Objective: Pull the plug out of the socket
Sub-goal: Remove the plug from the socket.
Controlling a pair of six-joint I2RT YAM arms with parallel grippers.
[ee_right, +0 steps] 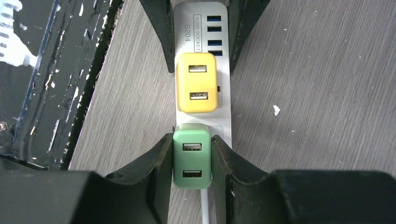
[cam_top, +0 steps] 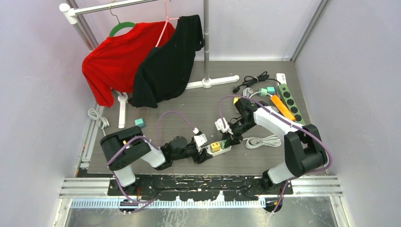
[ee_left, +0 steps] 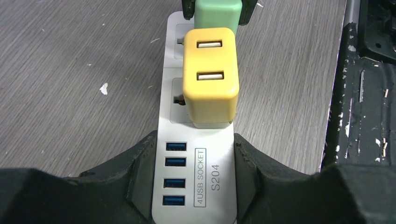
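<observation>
The white plastic power strip (cam_top: 219, 148) lies flat near the front of the grey wood-grain surface (cam_top: 203, 101), its long axis running from one arm to the other. The mint-green cube-shaped plug (ee_right: 191, 158) stands at the strip's cable end, its two USB ports facing up, just beside a yellow cube-shaped plug (ee_right: 197, 81). The right pincer (ee_right: 191, 142) is clamped on the green plug's sides, the left pincer (ee_left: 195, 144) grips the strip's USB end, and pale walls enclose the surface.
</observation>
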